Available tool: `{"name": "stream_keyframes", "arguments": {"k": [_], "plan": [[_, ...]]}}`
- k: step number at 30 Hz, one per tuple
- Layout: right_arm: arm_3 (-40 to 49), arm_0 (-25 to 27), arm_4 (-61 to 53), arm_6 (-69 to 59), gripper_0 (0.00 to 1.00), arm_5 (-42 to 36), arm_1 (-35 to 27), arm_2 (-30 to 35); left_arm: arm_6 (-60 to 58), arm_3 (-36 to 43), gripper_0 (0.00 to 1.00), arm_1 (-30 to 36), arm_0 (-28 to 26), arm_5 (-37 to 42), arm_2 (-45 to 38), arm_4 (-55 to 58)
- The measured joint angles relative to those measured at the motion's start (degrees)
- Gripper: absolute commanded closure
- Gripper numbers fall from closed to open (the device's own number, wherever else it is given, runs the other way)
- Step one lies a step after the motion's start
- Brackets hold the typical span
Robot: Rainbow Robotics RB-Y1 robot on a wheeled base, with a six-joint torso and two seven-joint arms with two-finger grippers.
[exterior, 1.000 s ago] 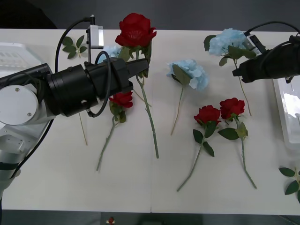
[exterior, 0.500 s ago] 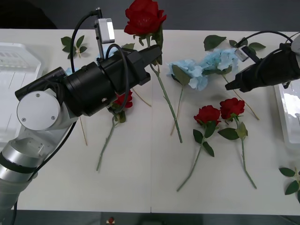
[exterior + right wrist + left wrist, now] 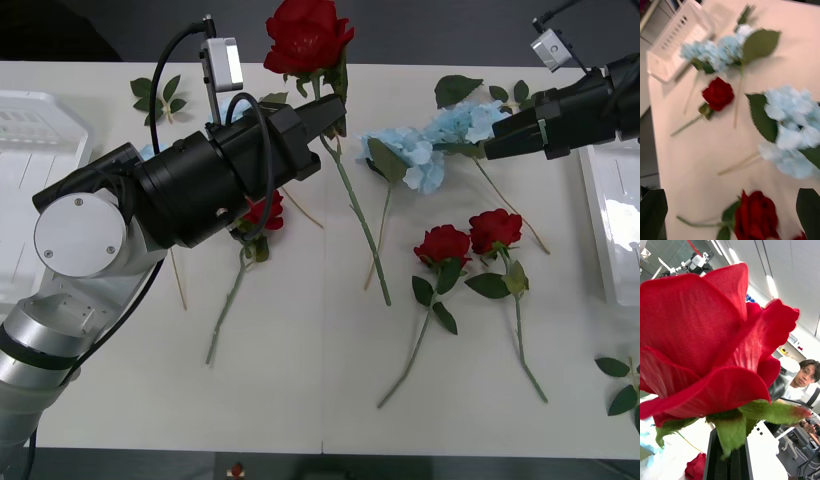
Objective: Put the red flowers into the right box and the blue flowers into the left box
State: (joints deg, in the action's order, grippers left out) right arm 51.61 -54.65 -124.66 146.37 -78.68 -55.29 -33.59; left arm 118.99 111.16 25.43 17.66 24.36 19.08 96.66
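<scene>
My left gripper is shut on the stem of a red flower and holds it up over the table's back middle. Its bloom stands just above the black fingers. Three more red flowers lie on the table. Two blue flowers lie side by side at the back right. My right gripper hovers open just right of them, its fingers spread and holding nothing. The left box is at far left, the right box at far right.
Green leaf sprigs lie at the back left and the front right corner. Another blue flower lies near the left box, largely behind my left arm in the front view. The table's front half has the stems of the lying red flowers reaching into it.
The right gripper let its blue flower down beside the other one, then drew back toward the rear right. The left arm raised the red flower and now holds still.
</scene>
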Motion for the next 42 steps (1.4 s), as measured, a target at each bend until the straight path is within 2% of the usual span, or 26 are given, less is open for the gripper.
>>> {"name": "stream_keyframes", "arguments": {"k": [4,11,16,20,30,42], "plan": [[10.21,6.27,-8.83,0.85,0.0,5.02,-1.23,0.21,0.0,-0.01,1.0,0.0,0.0,0.0,0.0,0.0],[31.53,24.35,-11.05,0.89,0.0,14.26,-2.59,8.59,0.0,-0.01,1.0,0.0,0.0,0.0,-0.01,0.0],[38.07,32.51,-14.29,0.87,0.0,17.23,-2.47,10.61,0.0,-0.01,1.0,0.0,0.0,0.0,-0.01,0.0],[40.14,35.15,-14.29,0.87,0.0,18.11,-0.58,9.54,0.0,-0.01,1.0,0.0,0.0,0.0,-0.01,0.0],[44.34,42.01,-13.26,0.89,0.0,18.1,11.03,12.6,0.0,-0.01,1.0,0.0,0.0,0.01,-0.01,0.0],[44.44,41.92,0.22,0.89,0.0,21.44,24.57,16.4,0.0,-0.01,1.0,0.0,0.0,0.01,-0.02,0.0]]}}
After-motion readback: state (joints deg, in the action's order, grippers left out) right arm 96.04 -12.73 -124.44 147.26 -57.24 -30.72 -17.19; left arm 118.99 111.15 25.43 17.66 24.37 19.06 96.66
